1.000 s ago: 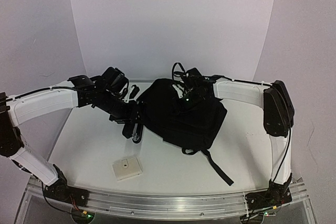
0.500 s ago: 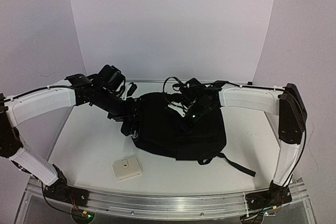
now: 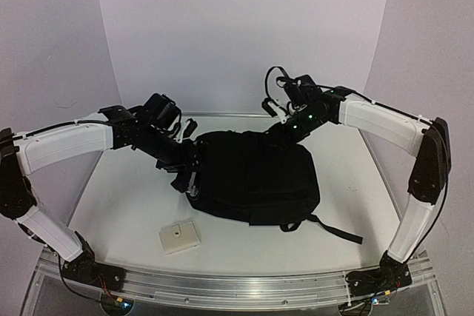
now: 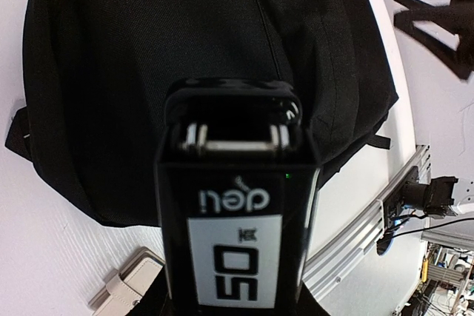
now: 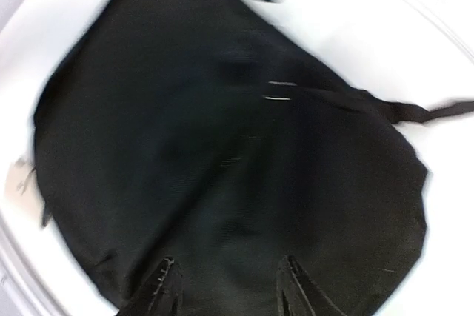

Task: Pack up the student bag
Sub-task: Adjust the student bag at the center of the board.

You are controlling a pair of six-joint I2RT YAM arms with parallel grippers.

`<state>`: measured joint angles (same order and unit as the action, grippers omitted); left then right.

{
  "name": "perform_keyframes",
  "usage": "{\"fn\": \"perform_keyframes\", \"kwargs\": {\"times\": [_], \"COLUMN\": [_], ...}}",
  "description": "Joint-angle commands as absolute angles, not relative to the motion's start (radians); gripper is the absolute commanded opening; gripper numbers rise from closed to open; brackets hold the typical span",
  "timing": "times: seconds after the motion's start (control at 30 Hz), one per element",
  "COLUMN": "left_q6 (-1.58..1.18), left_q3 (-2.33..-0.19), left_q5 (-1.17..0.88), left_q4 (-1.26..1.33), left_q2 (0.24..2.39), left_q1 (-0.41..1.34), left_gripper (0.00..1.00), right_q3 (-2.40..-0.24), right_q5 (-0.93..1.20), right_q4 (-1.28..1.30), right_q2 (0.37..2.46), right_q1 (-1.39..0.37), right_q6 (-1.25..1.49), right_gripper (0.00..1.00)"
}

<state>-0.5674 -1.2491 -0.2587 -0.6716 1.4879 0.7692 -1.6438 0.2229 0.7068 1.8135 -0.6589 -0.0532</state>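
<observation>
While the student bag point(image 3: 255, 179) lies flat on the worktop point(image 3: 126, 197) between the two arms, the left hand point(image 3: 187, 172) is at its left edge, closed on a black stapler point(image 4: 235, 205) that points across the fabric. Seen from that wrist, the bag spreads out directly ahead of and below the stapler's nose, and its seams run away from the hand. Its longer side runs from one arm towards the other, so the stapler points along that axis. A strap point(image 3: 337, 231) trails off the corner farthest from the left hand.

The right hand point(image 5: 229, 290) hangs above the bag's far edge with its fingers parted and nothing between them. The black cloth fills the view beneath it, clear of the fingertips.

No view shows a zip standing open, so I cannot tell where a mouth for the stapler would be. The left hand is the nearer one and carries the load. The right hand, being free and above the bag, looks better placed to lift or part the fabric. A small beige box point(image 3: 179, 237) sits on the worktop, nearer the bases than the left hand.
</observation>
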Motion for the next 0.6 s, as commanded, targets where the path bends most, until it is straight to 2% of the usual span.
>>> {"fn": "perform_keyframes", "kwargs": {"times": [0.0, 0.07, 0.2, 0.37, 0.57], "left_q6": [-0.549, -0.548, -0.549, -0.554, -0.556], "left_q3": [-1.312, -1.315, -1.315, -1.301, -1.3], "left_q5": [-0.269, -0.266, -0.26, -0.256, -0.257], "left_q4": [-0.597, -0.597, -0.597, -0.594, -0.591], "left_q2": [1.461, 1.46, 1.459, 1.449, 1.449], "left_q1": [0.764, 0.764, 0.764, 0.764, 0.764], "left_gripper": [0.0, 0.0, 0.0, 0.0, 0.0], "right_q3": [-1.622, -1.62, -1.623, -1.658, -1.713], "right_q5": [0.113, 0.112, 0.11, 0.117, 0.081], "right_q4": [0.681, 0.68, 0.681, 0.68, 0.684], "right_q2": [1.847, 1.867, 1.894, 1.945, 2.025], "right_q1": [-0.652, -0.677, -0.73, -0.761, -0.82], "right_q6": [0.05, 0.057, 0.072, 0.109, 0.133], "right_gripper": [0.35, 0.34, 0.38, 0.53, 0.61]}}
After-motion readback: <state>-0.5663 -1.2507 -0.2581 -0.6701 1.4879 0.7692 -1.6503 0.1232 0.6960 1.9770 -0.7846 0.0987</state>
